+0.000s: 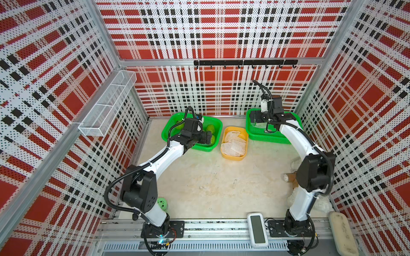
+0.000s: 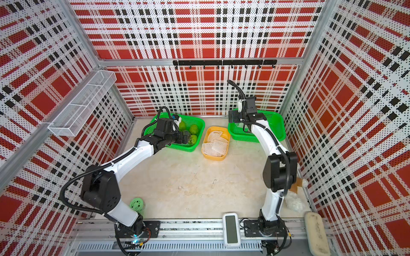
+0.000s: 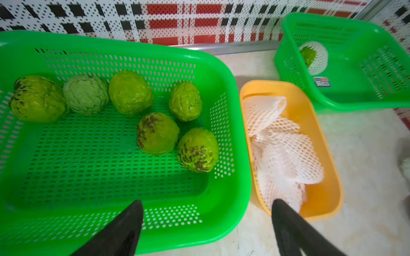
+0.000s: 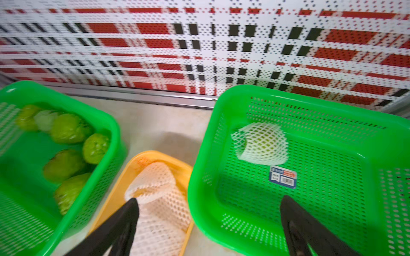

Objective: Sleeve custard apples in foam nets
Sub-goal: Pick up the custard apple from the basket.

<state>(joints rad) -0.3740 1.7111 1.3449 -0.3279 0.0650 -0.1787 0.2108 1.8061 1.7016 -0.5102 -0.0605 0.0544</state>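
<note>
Several bare custard apples (image 3: 156,133) lie in the left green basket (image 3: 66,41); some of them show in both top views (image 1: 210,128) (image 2: 194,128). White foam nets (image 3: 286,159) (image 1: 235,141) are piled in the yellow tray (image 3: 321,124) between the two baskets. One custard apple in a net (image 4: 261,144) (image 3: 312,56) rests in the right green basket (image 4: 199,177). My left gripper (image 3: 206,204) (image 1: 208,137) hangs open over the near right corner of the left basket and holds nothing. My right gripper (image 4: 209,199) (image 1: 255,116) is open and empty, above the gap between the yellow tray and the right basket.
A smooth green ball with holes (image 1: 162,204) sits by the left arm's base. A white device (image 1: 257,230) and a beige pad (image 1: 342,235) lie at the front rail. White plush (image 2: 294,202) is by the right arm. A wire shelf (image 1: 106,104) hangs on the left wall.
</note>
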